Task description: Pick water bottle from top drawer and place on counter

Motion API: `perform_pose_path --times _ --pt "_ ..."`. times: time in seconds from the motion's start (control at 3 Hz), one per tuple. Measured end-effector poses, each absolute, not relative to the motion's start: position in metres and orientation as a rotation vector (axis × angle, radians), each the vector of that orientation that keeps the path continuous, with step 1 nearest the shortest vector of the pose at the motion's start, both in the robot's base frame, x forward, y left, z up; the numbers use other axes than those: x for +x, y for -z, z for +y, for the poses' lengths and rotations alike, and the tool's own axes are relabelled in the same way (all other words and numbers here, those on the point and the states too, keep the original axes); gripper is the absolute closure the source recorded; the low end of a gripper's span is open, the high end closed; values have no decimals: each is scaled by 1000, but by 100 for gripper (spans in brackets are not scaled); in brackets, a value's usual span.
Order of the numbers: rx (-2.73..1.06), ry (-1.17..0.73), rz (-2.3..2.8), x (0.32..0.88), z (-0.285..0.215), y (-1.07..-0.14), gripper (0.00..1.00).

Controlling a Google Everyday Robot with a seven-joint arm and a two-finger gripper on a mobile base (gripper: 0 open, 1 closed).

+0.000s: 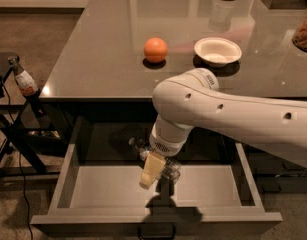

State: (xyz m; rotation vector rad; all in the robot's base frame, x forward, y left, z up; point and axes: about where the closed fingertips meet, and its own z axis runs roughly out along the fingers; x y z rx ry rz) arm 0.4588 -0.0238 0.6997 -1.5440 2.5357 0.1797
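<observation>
Directly under the gripper [158, 173], the water bottle [171, 170] lies on its side on the floor of the top drawer [93, 190]. Its long axis runs diagonally, cap rear-left and base front-right. The gripper crosses the bottle's middle; whether it is closed cannot be told.

I see a glossy, reflective tabletop [103, 59] and a matt, smooth floor in the top drawer [103, 191]. My gripper [155, 175], of pale smooth plastic, is down in that drawer at the clear, crinkled plastic water bottle [170, 169].
</observation>
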Motion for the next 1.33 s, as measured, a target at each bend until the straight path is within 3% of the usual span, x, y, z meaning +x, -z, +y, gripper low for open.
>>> perform_pose_path --times 1.33 --pt "-1355 -158 2638 486 -16 -616 0"
